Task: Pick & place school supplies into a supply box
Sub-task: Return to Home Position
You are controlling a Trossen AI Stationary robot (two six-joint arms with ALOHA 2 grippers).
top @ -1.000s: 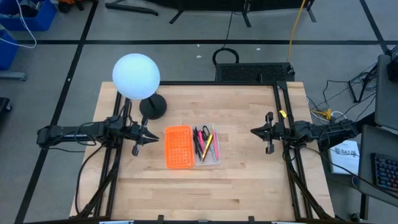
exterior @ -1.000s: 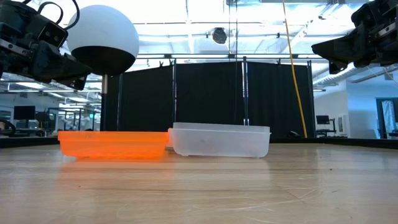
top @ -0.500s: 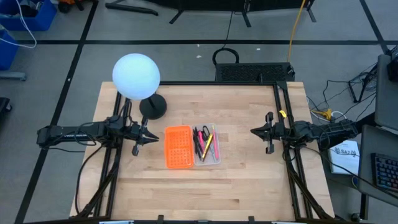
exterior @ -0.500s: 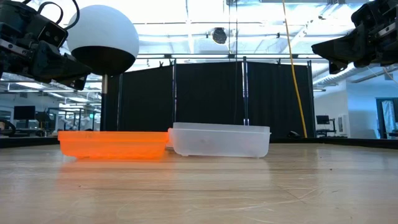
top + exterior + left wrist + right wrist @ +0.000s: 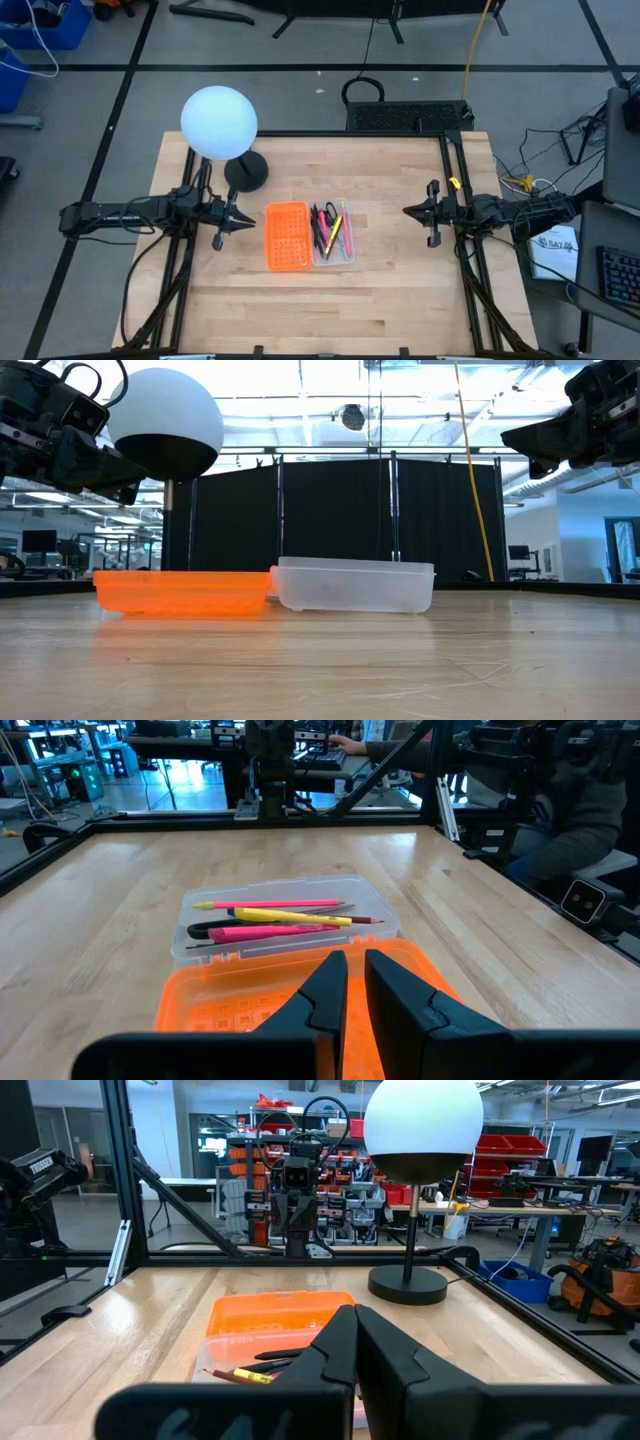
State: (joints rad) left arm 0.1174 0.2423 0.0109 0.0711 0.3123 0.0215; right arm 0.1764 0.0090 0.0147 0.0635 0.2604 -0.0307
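Packing looks finished here, and the step in hand reads as the arms parking at home. The supply box lies open mid-table, its orange perforated half (image 5: 286,237) on the left arm's side and the clear half (image 5: 355,587) joined to it. The pens are all down in the clear tray: a yellow pencil (image 5: 290,916), a pink pen (image 5: 268,932), another pink one at the far wall and a black pen (image 5: 208,928) tucked in with them. Black scissors sit with their handle loops at the far end of the tray in the high view.

The left gripper (image 5: 246,222) hovers just beside the orange half, well above the wood. Its fingers (image 5: 325,995) are drawn nearly together with only a slit between, pinching nothing. The right gripper (image 5: 407,211) hangs well apart from the clear half on the opposite side, its fingers (image 5: 335,1350) pressed together and empty.

I see no loose supplies on the table (image 5: 400,290), so the next move seems to call for no more than settling both arms, keeping clear of the white globe lamp (image 5: 219,122) behind the left arm.
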